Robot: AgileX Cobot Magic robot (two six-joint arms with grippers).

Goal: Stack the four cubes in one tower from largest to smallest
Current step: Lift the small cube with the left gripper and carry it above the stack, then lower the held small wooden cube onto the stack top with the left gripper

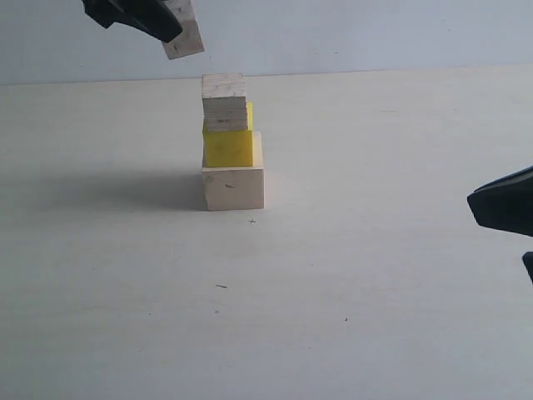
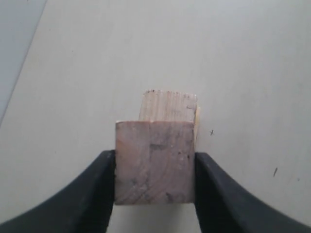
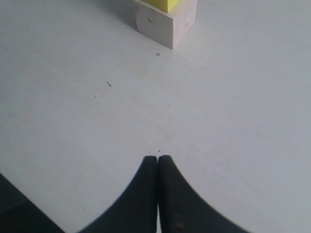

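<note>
Three cubes stand as a column on the table: the large pale cube (image 1: 234, 188) lowest, the yellow cube (image 1: 227, 147) on it, and the grainy pale cube (image 1: 224, 102) on top. My left gripper (image 1: 176, 32) hangs above and to the left of the column, shut on the small pale cube (image 1: 188, 35), which is tilted. In the left wrist view the small cube (image 2: 154, 160) sits between the gripper's (image 2: 154, 167) black fingers, with the grainy cube (image 2: 168, 106) below. My right gripper (image 1: 476, 202) is high above the table at the far right, shut and empty (image 3: 158, 158); its view shows the large cube (image 3: 165, 23) and yellow cube (image 3: 168, 4).
The pale tabletop (image 1: 358, 292) carries only a few small dark specks. A light wall (image 1: 358, 33) rises behind its far edge.
</note>
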